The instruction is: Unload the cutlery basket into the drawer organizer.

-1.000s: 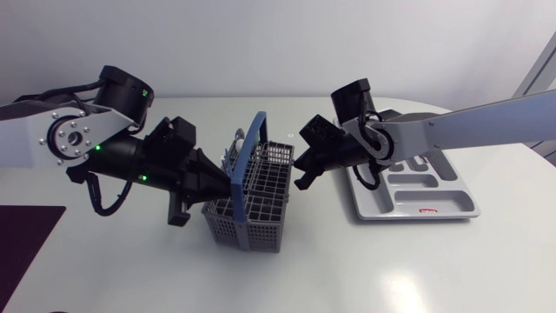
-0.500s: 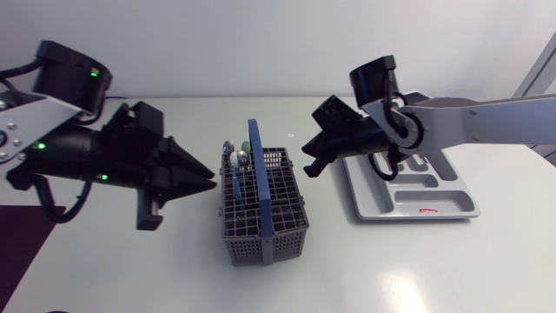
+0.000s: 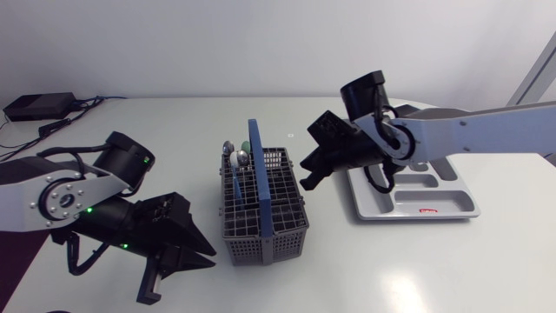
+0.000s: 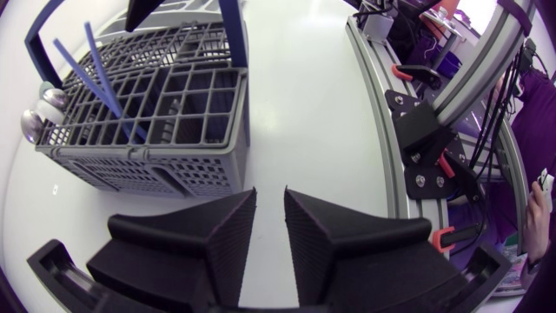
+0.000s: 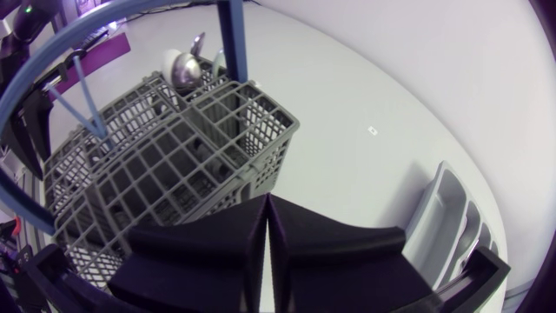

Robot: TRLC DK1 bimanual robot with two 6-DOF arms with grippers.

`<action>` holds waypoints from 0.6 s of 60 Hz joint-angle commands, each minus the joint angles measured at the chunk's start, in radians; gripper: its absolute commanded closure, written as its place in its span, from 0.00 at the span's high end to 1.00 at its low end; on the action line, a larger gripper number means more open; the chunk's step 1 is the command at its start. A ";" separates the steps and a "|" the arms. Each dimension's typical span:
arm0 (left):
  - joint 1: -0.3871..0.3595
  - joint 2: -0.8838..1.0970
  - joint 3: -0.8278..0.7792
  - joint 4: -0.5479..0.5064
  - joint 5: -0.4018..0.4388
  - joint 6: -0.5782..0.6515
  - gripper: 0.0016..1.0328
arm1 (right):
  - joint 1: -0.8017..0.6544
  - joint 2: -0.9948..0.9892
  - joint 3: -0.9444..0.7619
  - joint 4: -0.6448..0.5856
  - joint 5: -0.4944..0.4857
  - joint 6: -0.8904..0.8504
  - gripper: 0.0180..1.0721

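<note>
The grey cutlery basket [image 3: 263, 209] with its blue handle [image 3: 256, 165] stands upright mid-table. It holds spoons [image 3: 238, 157] at its far-left corner and thin blue sticks [image 4: 102, 76]. To its right lies the grey drawer organizer [image 3: 434, 202]. My left gripper [image 3: 207, 254] is low at the basket's near-left corner, apart from it, and open by a narrow gap with nothing in it [image 4: 270, 196]. At the basket's right rim hangs my right gripper [image 3: 307, 178], shut and empty [image 5: 266, 200]. From the right wrist I look down into the basket [image 5: 174, 165], spoons [image 5: 181, 65] at its far end.
A small black box [image 3: 33, 106] with cables lies at the table's far-left corner. Bare white table stretches in front of the basket and the organizer. The table's edge runs close beside my left gripper.
The basket, tilted against my left gripper earlier, now stands upright. My left arm has drawn back and dropped to the basket's near left. The right gripper has hardly shifted.
</note>
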 commanded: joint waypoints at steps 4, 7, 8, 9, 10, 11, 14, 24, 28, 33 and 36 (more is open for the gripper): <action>-0.024 0.064 0.005 0.036 0.009 0.025 0.26 | 0.003 0.131 0.134 -0.040 0.018 0.031 0.05; -0.030 0.074 0.010 0.046 0.009 0.024 0.26 | 0.003 0.162 0.177 -0.051 0.015 0.032 0.05; -0.030 0.075 0.011 0.048 0.009 0.024 0.26 | 0.005 0.168 0.187 -0.053 0.015 0.034 0.05; -0.030 0.078 0.011 0.053 0.009 0.024 0.26 | 0.005 0.179 0.200 -0.057 0.015 0.035 0.05; -0.030 0.080 0.013 0.056 0.009 0.022 0.26 | 0.005 0.183 0.208 -0.062 0.015 0.035 0.05; -0.032 0.081 0.014 0.057 0.009 0.021 0.26 | 0.005 0.192 0.223 -0.071 0.012 0.037 0.05; -0.035 0.092 0.016 0.071 0.011 0.013 0.26 | 0.005 0.218 0.262 -0.089 -0.002 0.043 0.05; -0.035 0.129 0.025 0.129 0.011 -0.021 0.26 | 0.014 0.314 0.403 -0.146 -0.045 0.066 0.05; -0.037 0.135 0.025 0.145 0.012 -0.031 0.26 | 0.025 0.355 0.469 -0.180 -0.068 0.075 0.05; -0.038 0.137 0.024 0.157 0.012 -0.045 0.26 | 0.046 0.393 0.532 -0.201 -0.077 0.085 0.05; -0.040 0.137 0.022 0.158 0.012 -0.045 0.26 | 0.059 0.401 0.549 -0.206 -0.082 0.091 0.05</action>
